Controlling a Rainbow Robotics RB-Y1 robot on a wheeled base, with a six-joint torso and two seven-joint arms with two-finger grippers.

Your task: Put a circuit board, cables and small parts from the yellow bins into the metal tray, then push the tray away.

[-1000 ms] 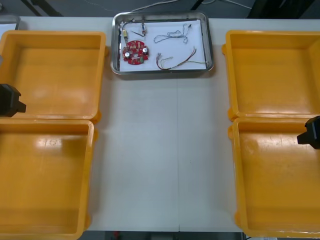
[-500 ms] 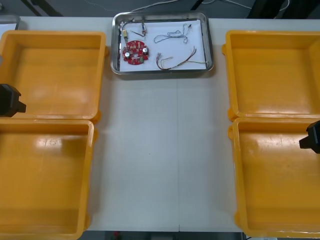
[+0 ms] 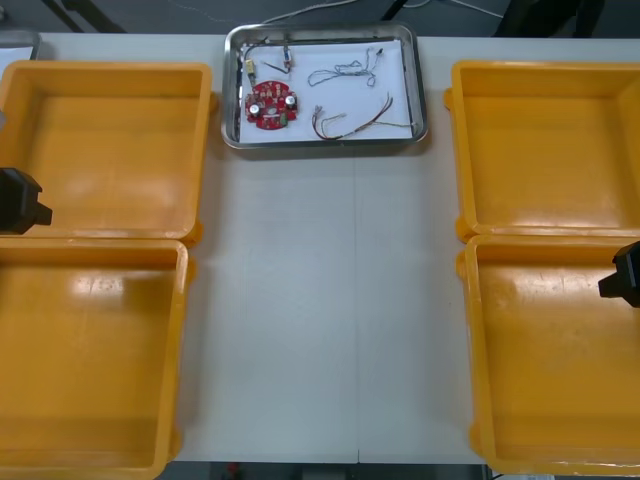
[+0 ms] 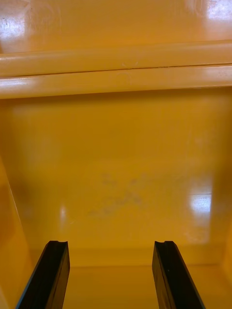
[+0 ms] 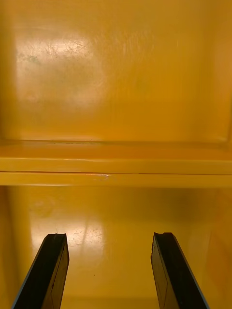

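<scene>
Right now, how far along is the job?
Done: the board, cables and small parts lie in the tray, which sits at the table's far edge. In hand: nothing; the left gripper and right gripper hang open over the bins. Left: probably nothing.

Item: right gripper (image 3: 627, 273) | change since a second ago: drawn slightly outward toward the front view's right edge and a touch nearer the robot | location: over the outer side of the near right yellow bin (image 3: 550, 370)
</scene>
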